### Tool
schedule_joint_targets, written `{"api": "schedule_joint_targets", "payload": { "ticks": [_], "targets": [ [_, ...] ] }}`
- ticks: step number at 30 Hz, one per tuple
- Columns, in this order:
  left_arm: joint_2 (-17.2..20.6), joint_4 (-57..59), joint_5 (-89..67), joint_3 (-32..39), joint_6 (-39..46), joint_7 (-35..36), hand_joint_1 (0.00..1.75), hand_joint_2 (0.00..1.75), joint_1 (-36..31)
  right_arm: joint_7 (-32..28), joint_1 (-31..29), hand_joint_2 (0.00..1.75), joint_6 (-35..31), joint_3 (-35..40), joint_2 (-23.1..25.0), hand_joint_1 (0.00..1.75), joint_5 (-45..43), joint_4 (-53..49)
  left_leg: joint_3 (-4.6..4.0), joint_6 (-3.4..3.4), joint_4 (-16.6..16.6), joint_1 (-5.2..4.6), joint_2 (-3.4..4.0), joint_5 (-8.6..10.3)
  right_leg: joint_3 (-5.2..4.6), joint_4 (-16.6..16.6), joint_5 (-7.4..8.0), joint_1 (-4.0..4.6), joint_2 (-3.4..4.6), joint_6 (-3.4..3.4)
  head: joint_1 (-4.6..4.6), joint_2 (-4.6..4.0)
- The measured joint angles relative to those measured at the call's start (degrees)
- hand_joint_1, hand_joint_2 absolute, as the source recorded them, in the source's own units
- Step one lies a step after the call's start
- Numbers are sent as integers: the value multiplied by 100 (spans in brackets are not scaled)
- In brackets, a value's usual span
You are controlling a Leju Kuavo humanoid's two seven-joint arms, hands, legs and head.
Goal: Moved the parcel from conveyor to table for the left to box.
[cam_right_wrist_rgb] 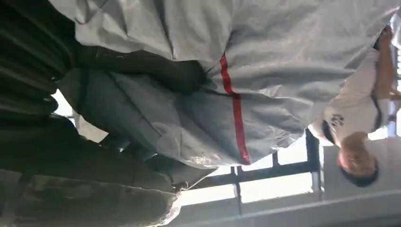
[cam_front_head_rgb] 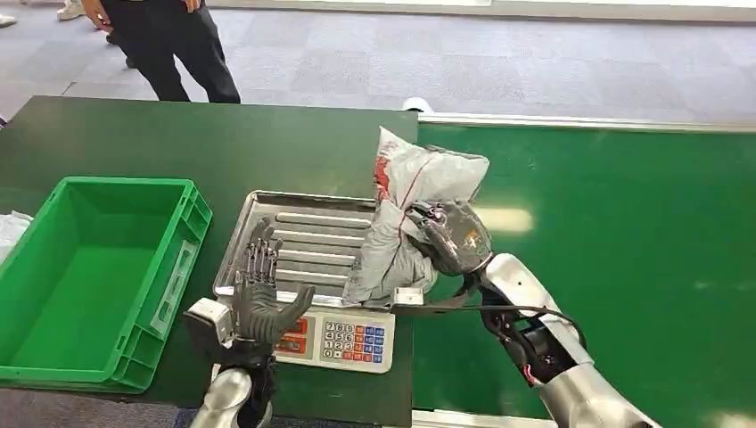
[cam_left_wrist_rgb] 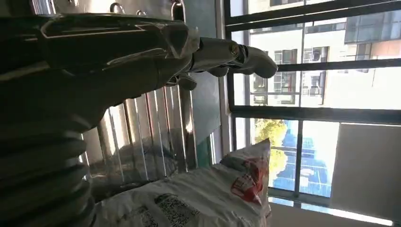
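The right hand point(cam_front_head_rgb: 450, 239) grips the grey parcel point(cam_front_head_rgb: 406, 209), a soft plastic mailer with red print, and holds it above the right edge of the scale's steel pan point(cam_front_head_rgb: 308, 234), at the seam between the dark table point(cam_front_head_rgb: 169, 143) and the green conveyor point(cam_front_head_rgb: 624, 241). In the right wrist view the bag's slack folds point(cam_right_wrist_rgb: 265, 71) bulge around the dark fingers point(cam_right_wrist_rgb: 142, 71), so the grip looks to be on loose film rather than on the contents.

The main risk, as I judge it, is the bag slipping or sagging out of that pinch and dropping half on the pan, half on the belt. If it is released this far right, it could lie across the pan's rim or slide back onto the conveyor.

The left hand point(cam_front_head_rgb: 260, 299) is empty, fingers spread and upright, near the pan's left near corner, just left of the scale's keypad point(cam_front_head_rgb: 355, 341). A hurried reach could strike the pan or press the keys. The green crate point(cam_front_head_rgb: 94, 276) sits to the left, apart from the pan, so the carry across it needs a firm hold.
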Motion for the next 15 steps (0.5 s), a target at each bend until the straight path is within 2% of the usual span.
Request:
{"api": "schedule_joint_targets", "payload": {
  "ticks": [2,11,15],
  "targets": [
    [0,26,13,0,0,2,0,175,-20,-4,-81,175,-204,171,66,175,75,42,0,0,0,0,0,0,-1,0,0,0,0,0,0,0],
    [2,68,48,0,2,2,0,175,-56,-4,-185,175,-250,433,166,175,90,175,0,0,0,0,-4,0,1,0,0,-1,-1,0,0,0],
    [2,83,52,0,0,2,0,175,-70,-57,-208,175,-523,527,208,175,123,197,-1,0,0,0,0,0,0,0,0,0,-1,0,0,0]
  ]
}}
